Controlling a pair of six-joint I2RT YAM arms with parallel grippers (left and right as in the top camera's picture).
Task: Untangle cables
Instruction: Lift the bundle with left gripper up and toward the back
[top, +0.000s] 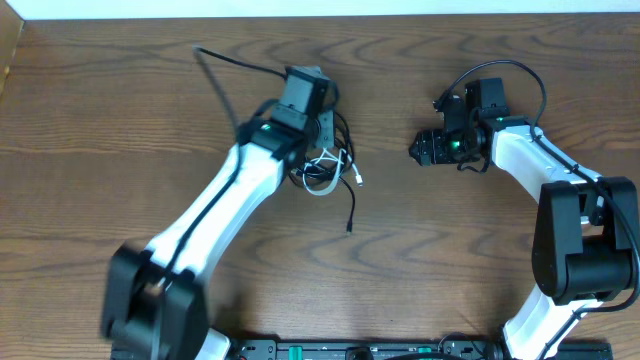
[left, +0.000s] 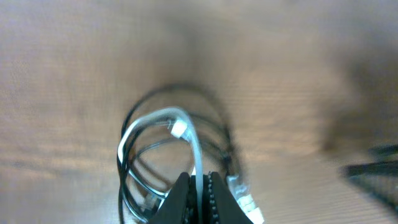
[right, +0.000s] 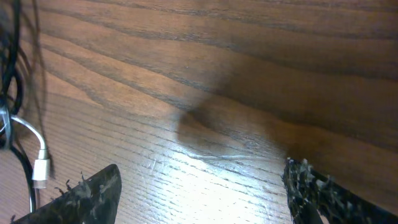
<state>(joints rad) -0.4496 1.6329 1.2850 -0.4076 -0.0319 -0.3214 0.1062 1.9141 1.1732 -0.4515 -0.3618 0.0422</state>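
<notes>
The cables lie in one tangle just left of the table's middle. A short white cable (top: 325, 172) loops among thin black cables (top: 351, 205), and one black end trails toward the front. My left gripper (top: 325, 148) sits over the tangle. In the left wrist view its jaws (left: 198, 178) are shut on the white cable (left: 155, 118), whose loop rises ahead of black loops (left: 129, 180). My right gripper (top: 420, 148) stands open to the right of the tangle, apart from it. In the right wrist view its fingers (right: 93, 193) are spread over bare wood, with a white plug (right: 41, 167) at the far left.
A black cord (top: 230, 62) runs from the back left toward the left wrist. Another thicker cord (top: 520, 72) arcs over the right arm. The wooden table (top: 450, 260) extends bare in front of both arms, and its back edge (top: 400, 14) is near the top.
</notes>
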